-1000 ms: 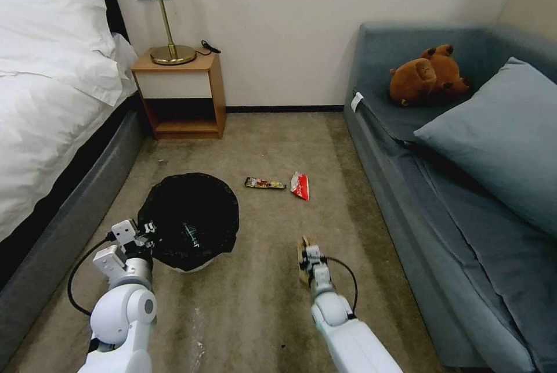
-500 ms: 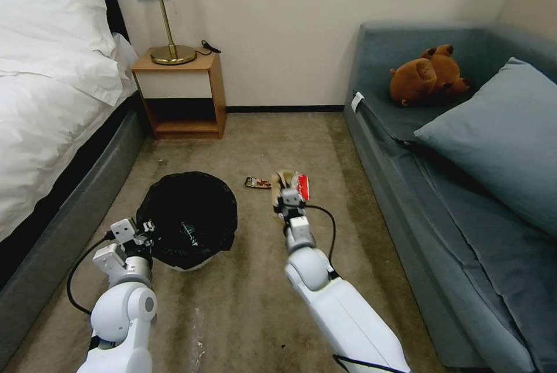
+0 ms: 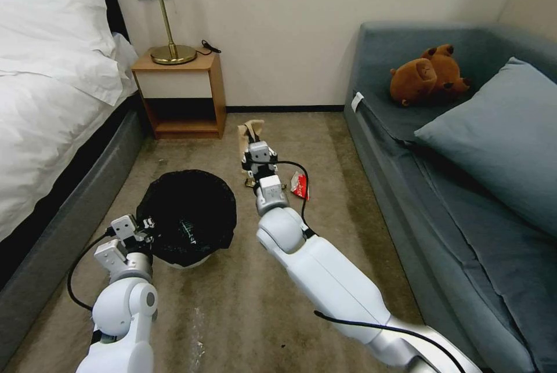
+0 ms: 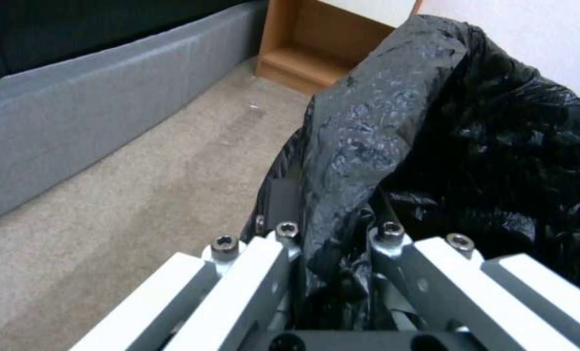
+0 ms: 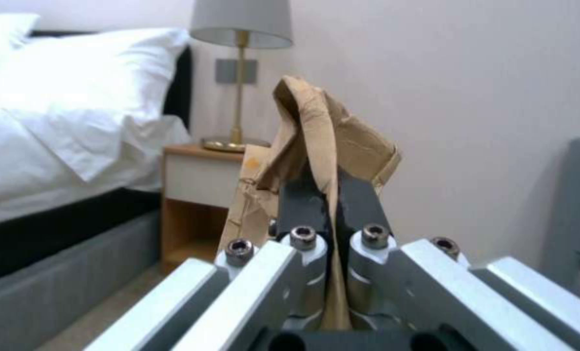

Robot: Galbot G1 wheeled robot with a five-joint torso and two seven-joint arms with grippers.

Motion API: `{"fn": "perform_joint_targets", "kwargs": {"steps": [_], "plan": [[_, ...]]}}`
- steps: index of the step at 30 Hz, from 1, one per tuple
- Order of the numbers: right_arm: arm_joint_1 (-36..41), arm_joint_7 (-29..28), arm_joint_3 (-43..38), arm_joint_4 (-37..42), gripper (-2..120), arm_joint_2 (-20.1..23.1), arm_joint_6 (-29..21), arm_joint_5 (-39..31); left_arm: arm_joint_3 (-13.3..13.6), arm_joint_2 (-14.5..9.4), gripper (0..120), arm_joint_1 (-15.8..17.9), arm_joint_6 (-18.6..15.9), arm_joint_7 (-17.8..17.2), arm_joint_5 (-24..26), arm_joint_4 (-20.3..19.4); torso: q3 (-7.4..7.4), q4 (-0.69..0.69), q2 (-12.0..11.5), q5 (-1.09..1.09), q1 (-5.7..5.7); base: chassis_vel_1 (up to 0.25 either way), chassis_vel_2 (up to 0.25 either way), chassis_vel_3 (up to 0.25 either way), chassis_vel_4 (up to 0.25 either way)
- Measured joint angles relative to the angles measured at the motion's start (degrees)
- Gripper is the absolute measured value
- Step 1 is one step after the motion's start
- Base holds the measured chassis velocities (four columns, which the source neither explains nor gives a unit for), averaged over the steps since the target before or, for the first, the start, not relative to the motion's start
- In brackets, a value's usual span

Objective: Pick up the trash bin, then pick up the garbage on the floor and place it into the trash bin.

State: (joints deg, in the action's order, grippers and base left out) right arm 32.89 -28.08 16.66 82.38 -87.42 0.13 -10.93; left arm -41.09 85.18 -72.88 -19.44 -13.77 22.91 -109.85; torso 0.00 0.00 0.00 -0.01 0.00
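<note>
The tan wrapper (image 3: 249, 129), pinched in the right gripper (image 3: 253, 144), has been lifted beyond the bin (image 3: 188, 216), whose rim is clamped by the left gripper (image 3: 142, 228); dropping remains.

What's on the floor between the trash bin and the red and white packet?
In the head view, the dark snack-bar wrapper lies on the carpet between the trash bin and the red-and-white packet, partly hidden by the right tool holding the tan paper wrapper.

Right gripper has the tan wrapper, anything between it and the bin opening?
Nothing visible. The tan wrapper, pinched in the right gripper, hangs beyond the trash bin, whose mouth is open; the left gripper grips its near rim.
</note>
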Motion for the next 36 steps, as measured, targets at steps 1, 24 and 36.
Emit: {"fn": "perform_joint_targets", "kwargs": {"steps": [1, 24, 36], "plan": [[0.00, 0.00, 0.00, 0.00, 0, 0.00, 0.00, 0.00, 0.00, 0.00, 5, 0.00, 0.00, 0.00, 0.00, 0.00, 0.00, 0.00, 0.00, 0.00, 0.00, 0.000, 0.000, 0.000, 0.000], [0.37, 0.81, 9.71, -9.43, 0, -4.80, 2.71, 3.65, 0.48, 0.62, 5, 0.86, -0.02, 0.03, -0.96, 0.78, 0.00, 0.01, 0.00, 0.01, 0.00, 0.000, 0.000, 0.000, 0.000], [2.13, 1.08, 9.93, -18.35, 0, -4.75, 6.54, 6.60, 0.73, 0.84, 5, 0.85, 0.22, 0.06, -0.76, 0.79, 0.00, 0.00, 0.00, 0.01, 0.00, 0.000, 0.000, 0.000, 0.000]]}}
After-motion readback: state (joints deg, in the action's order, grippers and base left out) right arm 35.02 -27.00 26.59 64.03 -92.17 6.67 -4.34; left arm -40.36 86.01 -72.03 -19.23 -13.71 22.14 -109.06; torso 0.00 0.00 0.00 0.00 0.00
